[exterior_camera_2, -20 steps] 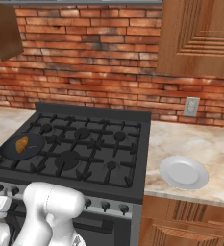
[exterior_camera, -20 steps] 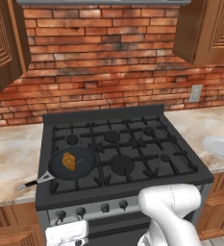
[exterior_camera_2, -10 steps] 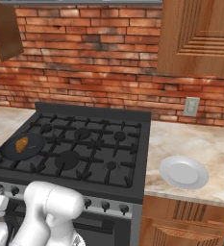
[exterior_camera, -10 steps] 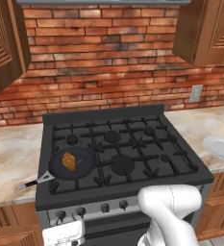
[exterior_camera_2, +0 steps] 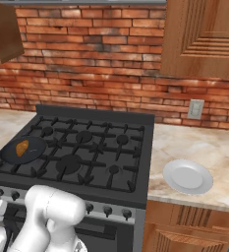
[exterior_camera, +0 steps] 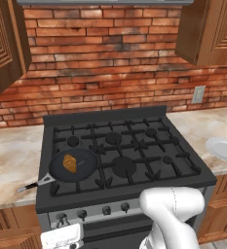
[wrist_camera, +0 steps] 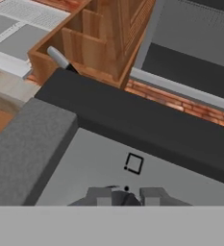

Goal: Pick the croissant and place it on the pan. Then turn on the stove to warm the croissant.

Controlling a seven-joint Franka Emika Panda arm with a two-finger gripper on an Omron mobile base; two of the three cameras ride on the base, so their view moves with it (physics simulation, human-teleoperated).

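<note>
Croissant point(exterior_camera: 69, 163) in pan point(exterior_camera: 85, 170); jaws' state unclear, pressed against stove point(exterior_camera: 134, 146) front.

Golden-brown croissant point(exterior_camera: 69, 163), black pan point(exterior_camera: 88, 168), red-brick wall point(exterior_camera: 110, 58).

My arm low at the frame bottom, gripper point(wrist_camera: 125, 196) fingertips close together around something dark.

A glossy white robot arm point(exterior_camera: 171, 209) with rounded, bulbous link housings appears in both base views. A boxy white hand point(exterior_camera: 61, 237) carries small dark fittings on its top. In the hand view, two short grey fingertips point(wrist_camera: 100, 196) flank a darker rounded part.
</note>
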